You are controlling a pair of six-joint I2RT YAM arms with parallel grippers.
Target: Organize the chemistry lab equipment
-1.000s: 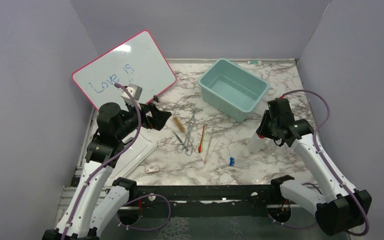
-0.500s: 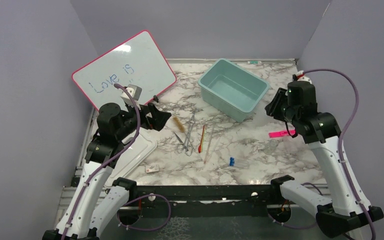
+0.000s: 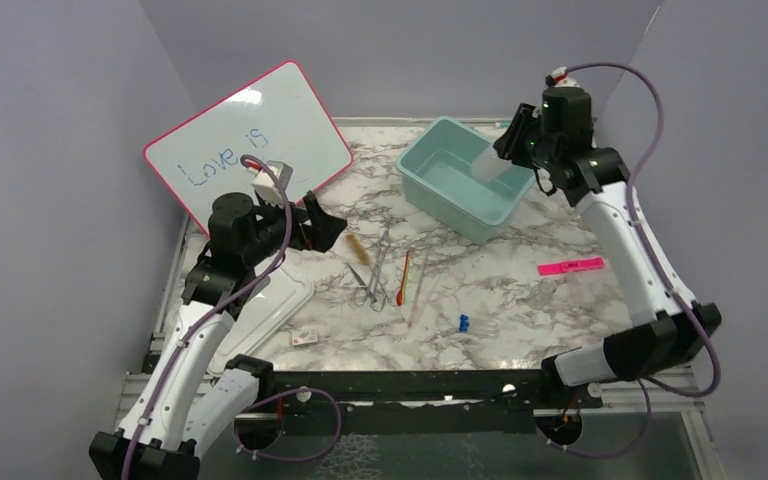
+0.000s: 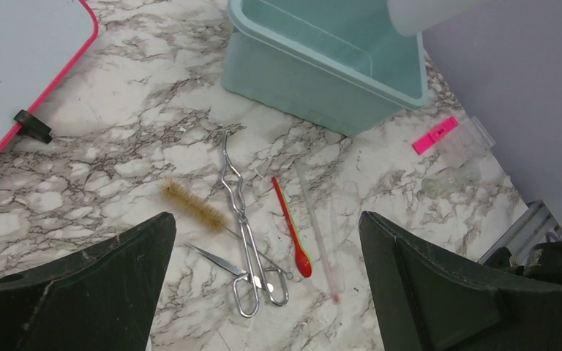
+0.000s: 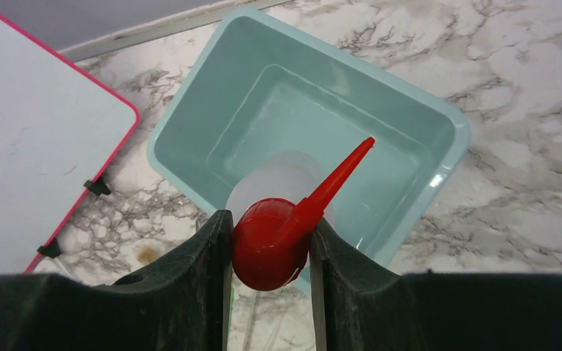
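From where I stand looking down, the right gripper (image 3: 512, 140) is up at the table's one o'clock corner. It is clamped on the clear squeeze bottle (image 3: 488, 161), which hangs tilted over the right side of the teal tub (image 3: 440, 206). The left gripper (image 3: 328, 228) hovers out toward nine o'clock, jaws spread wide with nothing between them, just below the pink-framed whiteboard (image 3: 250, 130). Mid-table, the brown brush (image 3: 358, 246), metal forceps (image 3: 376, 268), red stick (image 3: 402, 280) and clear rod (image 3: 418, 288) lie close together on the marble. A pink tag (image 3: 570, 266) sits off at three o'clock, and a small blue piece (image 3: 464, 322) at five. The left wrist camera looks between its two parted fingers straight onto those tools. There the tweezers (image 4: 218, 259) show too, crossing under the forceps' handles, and the tub is at twelve o'clock. The right wrist camera shows both fingers (image 5: 190, 292) pinching the bottle's red nozzle cap (image 5: 267, 245). The spout points to one o'clock, and the tub's hollow lies beneath it.
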